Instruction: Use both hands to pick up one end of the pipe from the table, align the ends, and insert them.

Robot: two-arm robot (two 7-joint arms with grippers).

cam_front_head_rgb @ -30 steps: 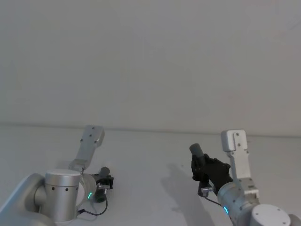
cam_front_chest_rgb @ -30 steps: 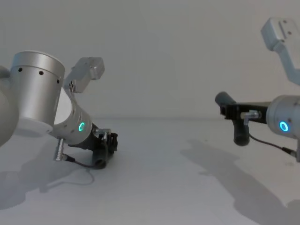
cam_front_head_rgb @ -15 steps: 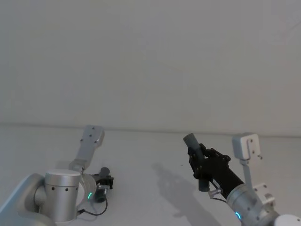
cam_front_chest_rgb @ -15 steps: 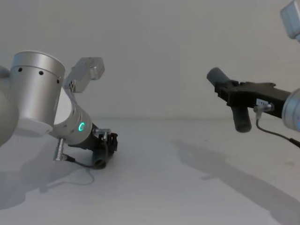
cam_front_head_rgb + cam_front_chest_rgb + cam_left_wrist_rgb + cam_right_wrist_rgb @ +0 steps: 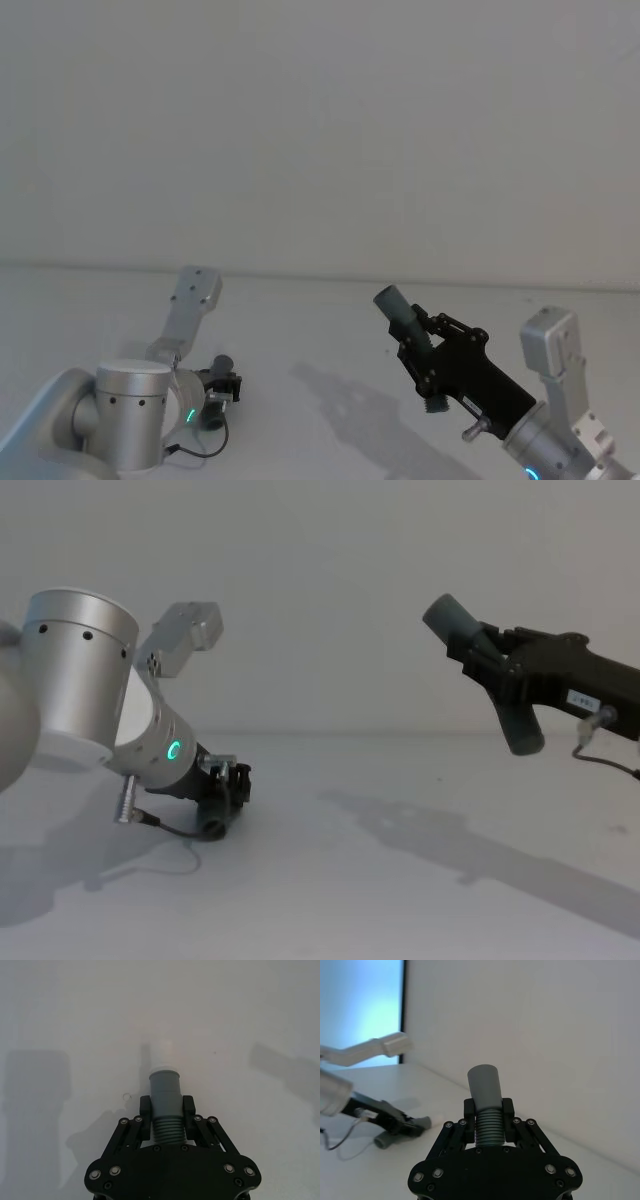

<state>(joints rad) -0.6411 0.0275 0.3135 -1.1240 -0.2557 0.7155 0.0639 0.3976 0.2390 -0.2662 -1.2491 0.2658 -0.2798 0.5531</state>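
Note:
The short pipe piece [image 5: 165,1085] is grey with a white tip [image 5: 161,1055] and lies low over the white table [image 5: 300,320]. My left gripper [image 5: 166,1106] is shut on its ribbed middle, at the near left [image 5: 228,384] [image 5: 236,784]. The longer pipe piece [image 5: 392,300] is held high above the table on the right, tilted, its round end [image 5: 448,618] pointing up and left. My right gripper [image 5: 495,665] is shut on it [image 5: 488,1107], with the ribbed section between the fingers. The right wrist view also shows the left gripper [image 5: 402,1125] far off, with the short piece [image 5: 423,1121].
The table's far edge meets a plain pale wall [image 5: 320,150]. A cable loop [image 5: 165,830] hangs under the left wrist. Bare table [image 5: 350,880] lies between the two arms, crossed by the right arm's shadow.
My right gripper has risen and swung left with the longer piece, which now tilts more. The left gripper and short piece have not moved.

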